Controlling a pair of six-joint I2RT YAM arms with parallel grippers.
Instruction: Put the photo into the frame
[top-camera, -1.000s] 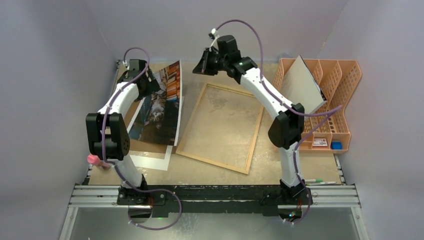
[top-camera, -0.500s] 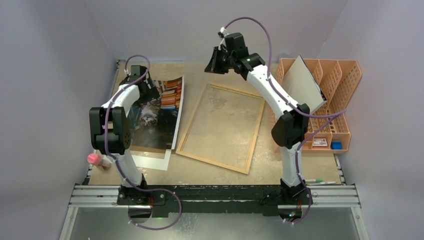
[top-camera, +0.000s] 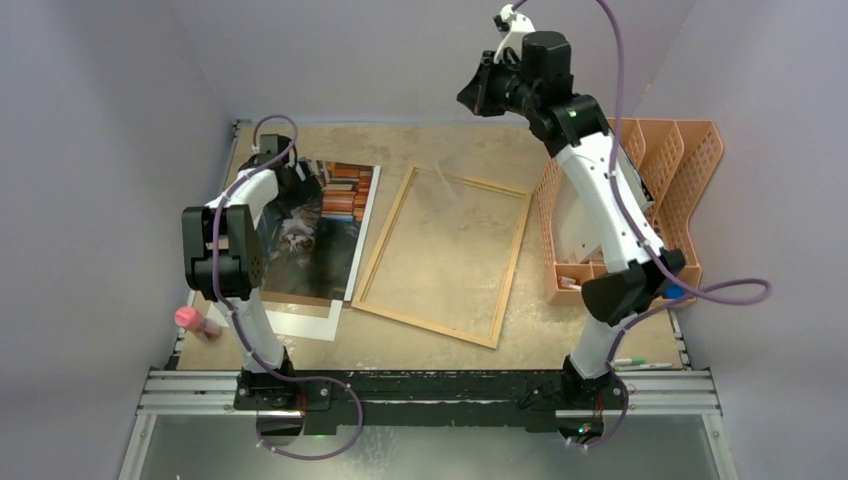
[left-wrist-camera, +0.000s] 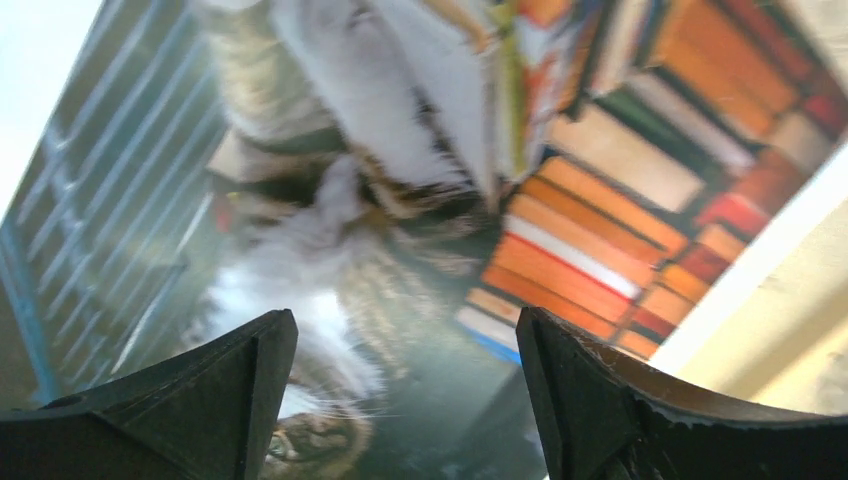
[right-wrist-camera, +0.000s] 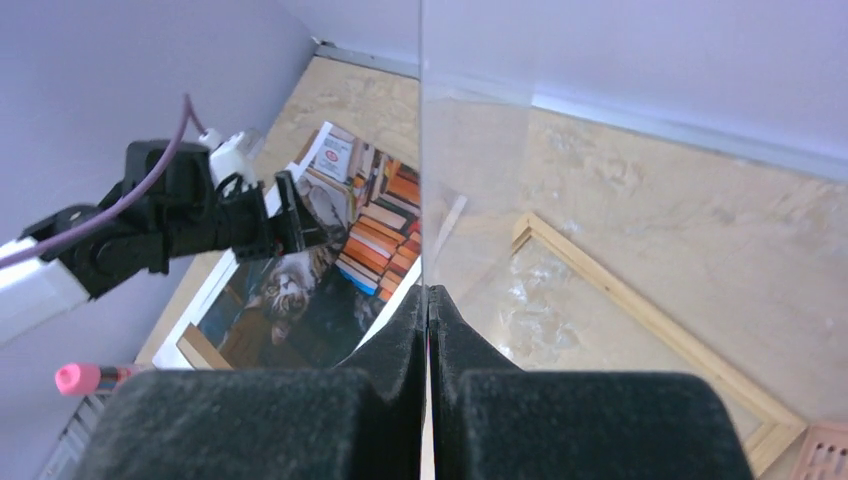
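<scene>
The photo (top-camera: 315, 230) of a cat among books lies flat at the table's left, on a white mat (top-camera: 300, 325). My left gripper (top-camera: 300, 185) hovers low over the photo's far part. In the left wrist view the left gripper (left-wrist-camera: 405, 315) stands open, the print (left-wrist-camera: 400, 200) filling the gap, nothing held. The light-wood frame (top-camera: 425, 325) lies in the middle, tilted, with nothing inside it. My right gripper (top-camera: 478, 90) is raised high at the back. Seen from its own wrist, the right gripper (right-wrist-camera: 428, 292) is shut on the edge of a clear sheet (right-wrist-camera: 470, 200) above the frame (right-wrist-camera: 650, 325).
An orange file rack (top-camera: 680, 180) stands at the right, partly behind the right arm. A pink-capped bottle (top-camera: 195, 320) lies at the left edge. Pens (top-camera: 640, 362) lie near the right arm's base. Grey walls close in on three sides.
The right arm has risen and swung right, carrying the clear sheet. The photo's raised far edge has dropped flat. The left gripper has moved slightly and opened a little wider.
</scene>
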